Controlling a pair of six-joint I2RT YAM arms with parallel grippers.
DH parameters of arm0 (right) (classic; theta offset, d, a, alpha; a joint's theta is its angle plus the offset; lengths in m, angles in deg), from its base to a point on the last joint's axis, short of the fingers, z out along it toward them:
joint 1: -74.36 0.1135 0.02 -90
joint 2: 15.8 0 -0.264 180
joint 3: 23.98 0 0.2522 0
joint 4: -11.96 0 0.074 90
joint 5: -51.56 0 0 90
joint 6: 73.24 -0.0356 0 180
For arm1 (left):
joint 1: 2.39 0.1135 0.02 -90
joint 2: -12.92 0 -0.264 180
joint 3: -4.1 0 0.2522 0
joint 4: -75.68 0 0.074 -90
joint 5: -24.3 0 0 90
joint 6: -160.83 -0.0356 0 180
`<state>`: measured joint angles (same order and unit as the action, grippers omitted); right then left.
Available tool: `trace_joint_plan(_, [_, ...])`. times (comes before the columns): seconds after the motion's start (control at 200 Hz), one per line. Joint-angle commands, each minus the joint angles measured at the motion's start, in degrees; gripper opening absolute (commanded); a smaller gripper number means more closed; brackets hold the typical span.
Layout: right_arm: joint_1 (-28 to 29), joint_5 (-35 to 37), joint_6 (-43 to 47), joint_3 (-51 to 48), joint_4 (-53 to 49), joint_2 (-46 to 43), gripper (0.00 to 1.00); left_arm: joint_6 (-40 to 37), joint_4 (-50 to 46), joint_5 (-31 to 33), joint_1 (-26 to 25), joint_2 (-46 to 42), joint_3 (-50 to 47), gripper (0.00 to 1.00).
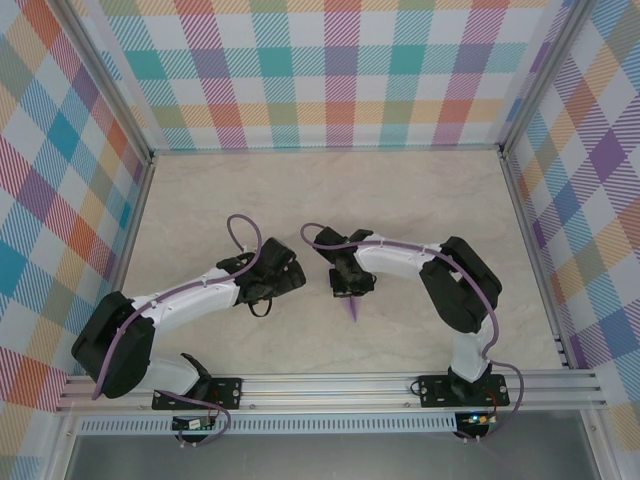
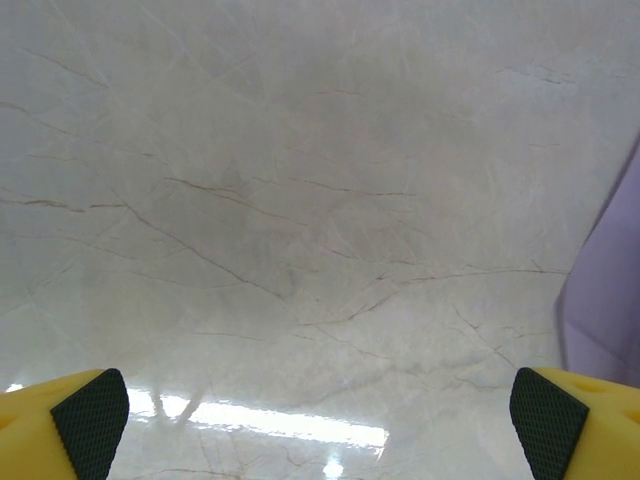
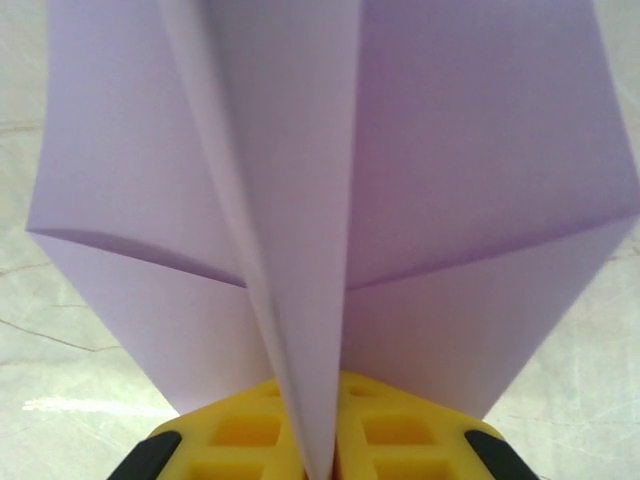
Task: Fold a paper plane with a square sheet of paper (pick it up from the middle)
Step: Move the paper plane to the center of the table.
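The paper plane is lilac paper folded along a centre crease, with its two wings spread to either side. My right gripper is shut on that centre fold, its yellow fingers pressed together around it. From above, the paper plane shows as a narrow purple point sticking out below the right gripper, near the table's middle. My left gripper stands just to its left, open. Its black pads are far apart over bare table, and an edge of the plane shows at the right.
The tabletop is pale marble-patterned. Checkered walls close it in on the left, back and right, with an aluminium rail along the near edge. Purple cables loop over both arms.
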<state>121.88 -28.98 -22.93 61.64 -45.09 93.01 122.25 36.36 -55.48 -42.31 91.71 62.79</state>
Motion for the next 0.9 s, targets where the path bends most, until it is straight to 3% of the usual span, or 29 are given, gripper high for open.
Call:
trace_joint_plan(0.0, [-1.9, 0.26, 0.79, 3.75, -0.89, -1.83, 0.11, -0.04, -2.73, 1.82, 0.9, 0.19, 1.9, 1.0])
trace_joint_plan(0.58, [-9.52, 0.92, 7.41, 24.14, -4.08, 15.13, 0.15, -0.68, -5.54, 3.38, 1.47, -0.66, 2.03, 1.0])
trace_joint_plan(0.895, [-9.56, 1.01, 5.29, 25.97, -3.32, 18.04, 0.23, -0.22, -12.32, 3.06, 2.71, 0.58, 7.62, 1.0])
